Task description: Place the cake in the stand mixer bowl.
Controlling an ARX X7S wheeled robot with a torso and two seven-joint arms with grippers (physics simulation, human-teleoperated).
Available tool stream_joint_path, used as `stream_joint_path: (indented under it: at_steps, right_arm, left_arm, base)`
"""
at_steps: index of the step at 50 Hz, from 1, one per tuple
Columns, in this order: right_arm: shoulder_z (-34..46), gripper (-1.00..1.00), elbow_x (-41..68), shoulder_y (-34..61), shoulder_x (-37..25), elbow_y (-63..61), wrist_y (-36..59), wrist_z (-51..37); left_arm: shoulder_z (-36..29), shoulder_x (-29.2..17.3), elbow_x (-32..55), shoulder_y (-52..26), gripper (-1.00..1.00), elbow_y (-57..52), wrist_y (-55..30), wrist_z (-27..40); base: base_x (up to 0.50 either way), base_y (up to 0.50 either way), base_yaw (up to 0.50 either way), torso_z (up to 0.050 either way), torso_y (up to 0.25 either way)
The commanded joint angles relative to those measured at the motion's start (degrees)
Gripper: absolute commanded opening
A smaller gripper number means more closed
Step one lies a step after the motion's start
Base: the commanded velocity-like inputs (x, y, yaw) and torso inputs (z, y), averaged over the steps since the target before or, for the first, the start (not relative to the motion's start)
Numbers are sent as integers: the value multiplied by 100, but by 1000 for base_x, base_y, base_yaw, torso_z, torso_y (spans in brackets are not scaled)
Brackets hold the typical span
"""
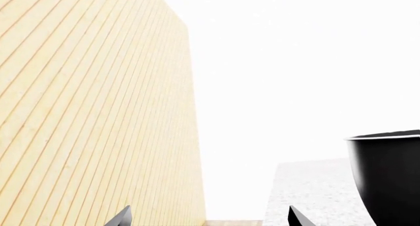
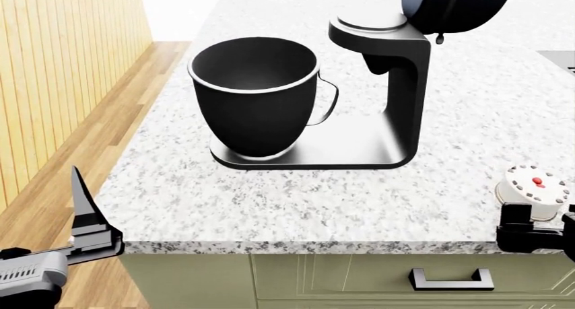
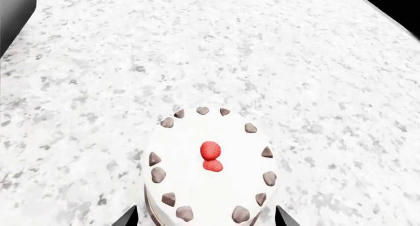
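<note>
my right gripper (image 3: 204,221) has its jaws open astride the cake (image 3: 208,168); i'd close squarely, then carry toward the stand mixer bowl (image 2: 256,93) at ten o'clock. left jaws open, idle.

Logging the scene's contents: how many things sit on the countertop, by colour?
Black: 2, the stand mixer bowl and the mixer stand.
White: 1, the cake, near the counter's front edge at the right hand.
Total: 3.
</note>
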State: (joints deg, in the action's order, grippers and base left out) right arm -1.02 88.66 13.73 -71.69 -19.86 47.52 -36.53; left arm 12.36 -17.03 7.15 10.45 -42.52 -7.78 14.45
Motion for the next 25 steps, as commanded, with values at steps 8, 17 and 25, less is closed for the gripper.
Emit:
stream_joint_path:
  at_steps: [8, 17, 25]
  right_arm:
    - [94, -100, -978, -538, 33, -225, -422, 104]
    - [-981, -100, -856, -1349, -240, -1057, -697, -127]
    - [-2907, -100, 48, -1968, -261, -2792, -77, -429]
  left_arm:
    - [-16, -35, 25, 22, 100, 10, 20, 36]
    - [-29, -54, 22, 22, 100, 12, 18, 59]
    - [-35, -69, 37, 19, 100, 44, 34, 72]
  base:
    - [0, 0, 0, 0, 0]
    - [0, 0, 0, 0, 0]
    - [0, 0, 0, 0, 0]
